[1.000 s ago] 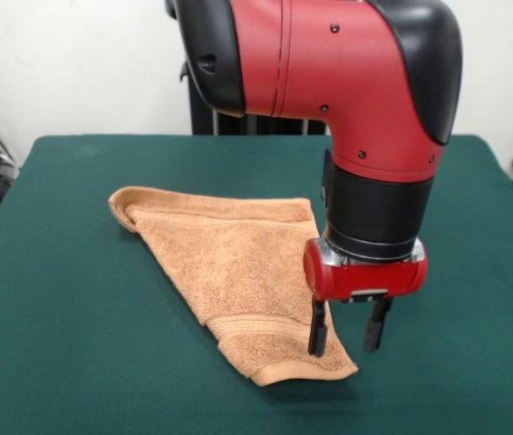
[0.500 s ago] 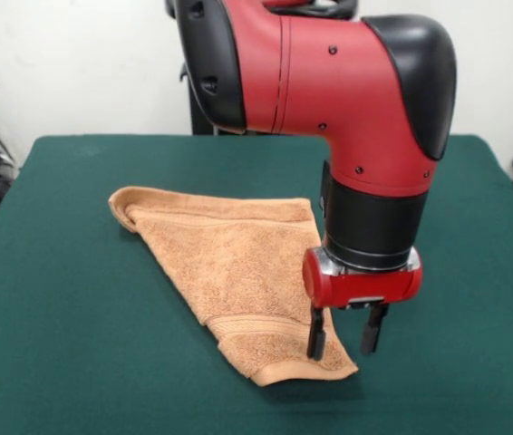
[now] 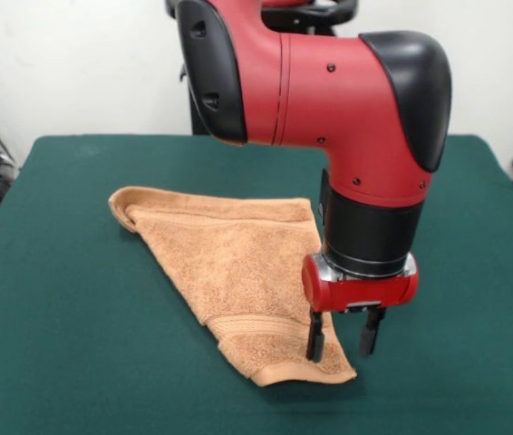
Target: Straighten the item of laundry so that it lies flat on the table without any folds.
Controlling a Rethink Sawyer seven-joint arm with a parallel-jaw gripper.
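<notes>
The item of laundry (image 3: 225, 263) is an orange-tan terry towel folded into a rough triangle on the dark green table (image 3: 66, 326). One corner is curled over at the far left, and a border band runs across near its front tip. My gripper (image 3: 339, 343) hangs just above the towel's front right corner. It is open, its two black fingers (image 3: 314, 339) held apart: one over the towel's edge, the other over bare table just past it. Nothing is between them.
The red and black arm (image 3: 329, 100) fills the upper middle of the picture and hides part of the towel's right edge. Green tabletop lies on all sides of the towel. Dark clutter sits off the table at both side edges.
The gripper has come down a little and shifted slightly left toward the towel's front corner. Its fingers are still just as far apart. The towel has not moved.
</notes>
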